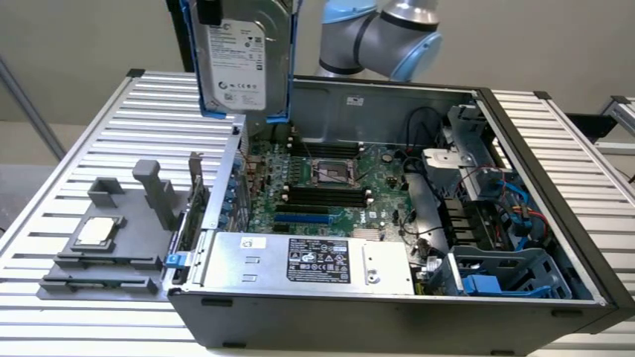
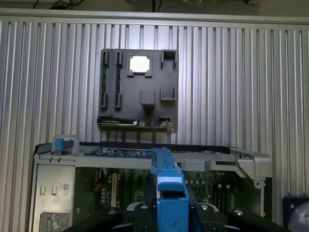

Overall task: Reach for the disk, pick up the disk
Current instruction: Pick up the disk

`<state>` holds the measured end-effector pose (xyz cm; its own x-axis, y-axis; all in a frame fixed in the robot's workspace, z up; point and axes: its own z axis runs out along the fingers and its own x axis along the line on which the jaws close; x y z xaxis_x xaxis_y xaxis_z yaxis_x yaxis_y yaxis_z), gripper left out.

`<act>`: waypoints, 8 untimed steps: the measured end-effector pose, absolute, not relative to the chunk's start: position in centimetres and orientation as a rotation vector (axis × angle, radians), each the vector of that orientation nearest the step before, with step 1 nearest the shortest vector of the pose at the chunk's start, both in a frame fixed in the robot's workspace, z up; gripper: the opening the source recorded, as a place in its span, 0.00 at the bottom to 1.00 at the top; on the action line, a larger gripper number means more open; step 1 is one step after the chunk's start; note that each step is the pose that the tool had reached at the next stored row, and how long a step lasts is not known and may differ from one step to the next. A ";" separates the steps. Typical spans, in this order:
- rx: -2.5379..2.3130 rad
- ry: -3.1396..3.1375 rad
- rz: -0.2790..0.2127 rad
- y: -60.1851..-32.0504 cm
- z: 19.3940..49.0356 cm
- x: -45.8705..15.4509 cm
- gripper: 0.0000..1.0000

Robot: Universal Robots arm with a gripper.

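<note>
On the ribbed aluminium bench point(image 1: 89, 141), toward the exterior view's left, a grey plastic tray point(image 1: 104, 249) with upright posts carries a small square silver chip point(image 1: 97, 231); it lies near the bench's front-left corner, just beside the computer case.

The disk point(image 1: 236, 56) hangs in the air above the case's left wall, over the bench's rear part. It stands on edge with its long axis upright and its labelled face turned toward the exterior camera. It is flat silver-grey metal with a white printed label, text too small to read, and blue plastic carrier rails run down both long sides. In the wrist view the tool point(image 2: 170, 212) is clamped on the blue carrier, black fingers point(image 2: 140, 212) pressed against either side of it.

The open black case point(image 1: 397, 312) shows a green motherboard point(image 1: 328, 178) with a square socket and black memory slots. At its front sits a silver metal box point(image 1: 308, 260) with a black label whose white printing is not legible. At the case's right, a grey-blue plastic cage point(image 1: 506, 271) and blue cables. The arm's silver and pale-blue joints point(image 1: 382, 33) rise behind the case.
</note>
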<state>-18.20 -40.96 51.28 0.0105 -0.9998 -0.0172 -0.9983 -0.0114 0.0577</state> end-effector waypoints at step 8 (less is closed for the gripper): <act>2.214 -2.190 -0.079 -41.6 51.3 -14.9 0.33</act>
